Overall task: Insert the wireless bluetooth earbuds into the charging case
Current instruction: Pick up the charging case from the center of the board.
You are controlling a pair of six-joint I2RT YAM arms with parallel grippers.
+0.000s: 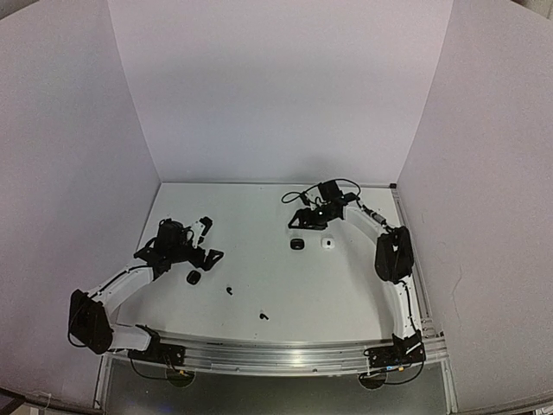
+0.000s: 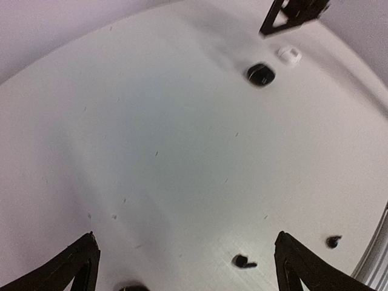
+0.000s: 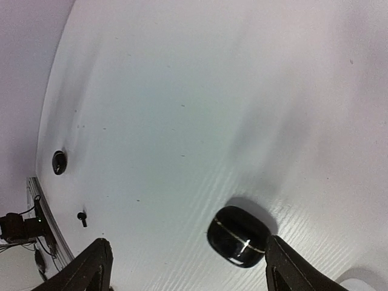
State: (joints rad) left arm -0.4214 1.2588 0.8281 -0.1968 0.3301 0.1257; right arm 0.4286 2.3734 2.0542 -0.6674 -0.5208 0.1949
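Matt white table [image 3: 182, 91], fine ridged grain near the black case [image 3: 237, 236]. Case shell glossy smooth plastic, thin bright metallic seam line. White case [image 2: 290, 54] smooth plastic, duller. Black earbud [image 2: 244, 262] plastic by the look, finish too small to tell. Bare silvery metal rail [image 1: 276, 356] at near edge. Matt walls [image 1: 276, 86], no sheen.

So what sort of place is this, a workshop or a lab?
Probably a robot test booth in a lab: a left arm and right arm bolted to a white table, plain white panels walling it in, and a few tiny earbuds and cases laid out.
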